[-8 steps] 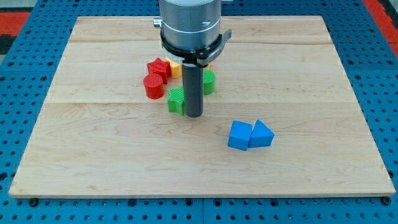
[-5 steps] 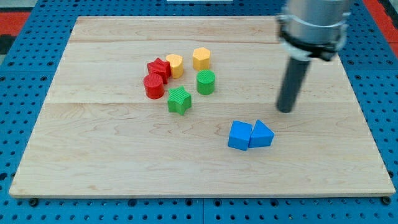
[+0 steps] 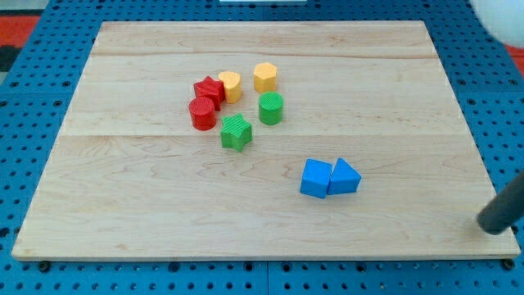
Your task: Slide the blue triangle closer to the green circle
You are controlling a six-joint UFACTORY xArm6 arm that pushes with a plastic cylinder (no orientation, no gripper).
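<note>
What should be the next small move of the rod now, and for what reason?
Probably bring my tip toward the view's left, to the lower right side of the blue triangle. My tip sits just inside the board's right edge, far from every block, and the green circle lies up-left of the triangle, so a push must start there.

1. All I can see of my arm is a short stretch of the rod at the lower right edge of the frame and a pale part in the upper right corner.
2. The rod is dark, near black, round in section and smooth, with no markings I can make out.
3. My tip is a blunt, rounded end.
4. A pale blurred shape fills the upper right corner.
</note>
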